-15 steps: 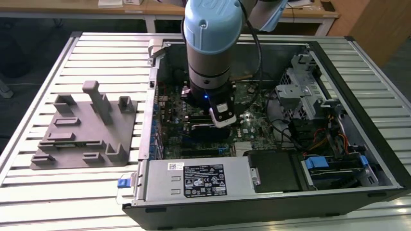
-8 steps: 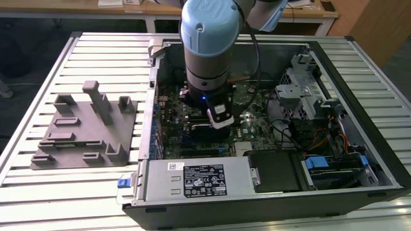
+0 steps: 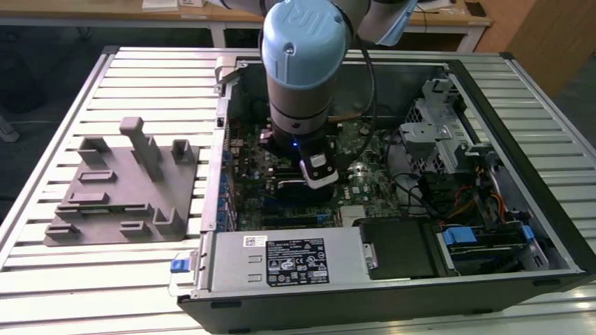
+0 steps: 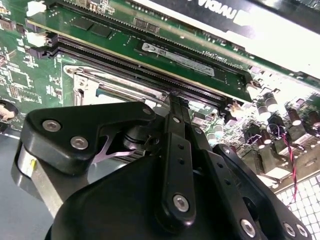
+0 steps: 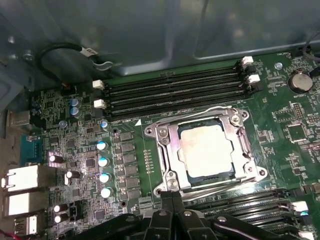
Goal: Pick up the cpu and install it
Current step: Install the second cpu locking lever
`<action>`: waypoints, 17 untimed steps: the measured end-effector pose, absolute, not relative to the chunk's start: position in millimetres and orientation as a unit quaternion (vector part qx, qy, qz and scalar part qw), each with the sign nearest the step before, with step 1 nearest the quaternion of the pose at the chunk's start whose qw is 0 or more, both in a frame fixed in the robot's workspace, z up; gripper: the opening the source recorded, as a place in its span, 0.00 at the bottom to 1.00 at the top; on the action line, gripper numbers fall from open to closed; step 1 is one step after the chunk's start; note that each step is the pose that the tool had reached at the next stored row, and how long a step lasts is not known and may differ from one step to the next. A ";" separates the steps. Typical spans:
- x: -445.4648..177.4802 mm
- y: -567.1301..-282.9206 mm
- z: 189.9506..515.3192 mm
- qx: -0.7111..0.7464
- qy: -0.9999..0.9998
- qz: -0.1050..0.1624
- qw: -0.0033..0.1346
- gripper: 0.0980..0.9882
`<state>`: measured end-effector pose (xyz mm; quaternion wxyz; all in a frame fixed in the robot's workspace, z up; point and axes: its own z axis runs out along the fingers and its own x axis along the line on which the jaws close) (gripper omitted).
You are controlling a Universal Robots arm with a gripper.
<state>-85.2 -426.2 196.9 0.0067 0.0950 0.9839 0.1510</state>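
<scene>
Silver-topped cpu (image 5: pixel 206 150) is sitting in its socket frame (image 5: pixel 165 145) on the green board. Claw (image 5: pixel 171 197), pinched shut and holding nothing, is hovering at its six o'clock edge; I'd keep it level.

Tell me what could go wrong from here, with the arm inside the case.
1. The shut fingers sit at the edge of the socket frame; a sideways slip might scrape it or the memory slots beside it.
2. Whether the cpu lies flush is unclear; pressing could damage it.
</scene>
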 end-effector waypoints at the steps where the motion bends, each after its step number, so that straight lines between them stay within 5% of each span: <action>1: -85.5 -426.1 196.4 0.095 0.984 0.151 0.007 0.01; 17: -91.5 -424.8 192.5 0.094 0.984 0.154 0.006 0.01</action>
